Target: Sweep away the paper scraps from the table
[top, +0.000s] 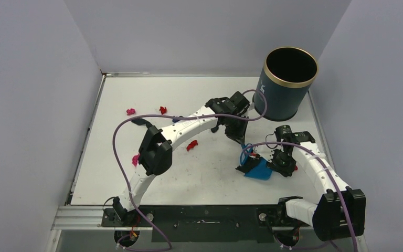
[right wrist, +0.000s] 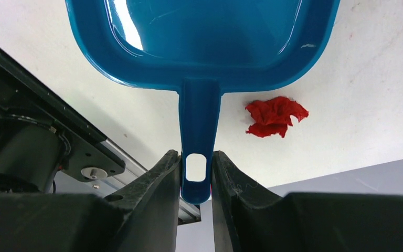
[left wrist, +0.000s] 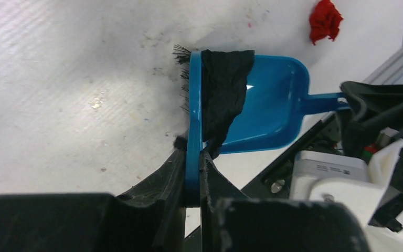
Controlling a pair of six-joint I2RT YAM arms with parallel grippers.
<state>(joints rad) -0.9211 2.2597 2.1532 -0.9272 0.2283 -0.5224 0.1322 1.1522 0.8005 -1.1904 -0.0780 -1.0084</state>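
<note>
My left gripper [top: 240, 139] [left wrist: 193, 157] is shut on the handle of the small blue hand brush [left wrist: 194, 105]. Its bristles [left wrist: 182, 68] stand at the mouth of the blue dustpan [top: 258, 169] [left wrist: 273, 100]. A black paper scrap [left wrist: 223, 94] [top: 240, 168] lies across the pan's mouth beside the brush. My right gripper [top: 282, 161] [right wrist: 195, 157] is shut on the dustpan's handle [right wrist: 198, 121], holding it a little above the table [top: 189, 178]. A red scrap [right wrist: 274, 116] [left wrist: 325, 21] lies next to the pan. Other red scraps [top: 191, 145] [top: 162, 109] [top: 130, 111] and a magenta scrap [top: 135, 159] lie to the left.
A dark cylindrical bin with a gold rim [top: 288, 81] stands open at the back right corner. The left arm's links [top: 157, 149] and purple cable cross the middle of the table. Grey walls close in three sides; a metal rail [top: 189, 212] runs along the near edge.
</note>
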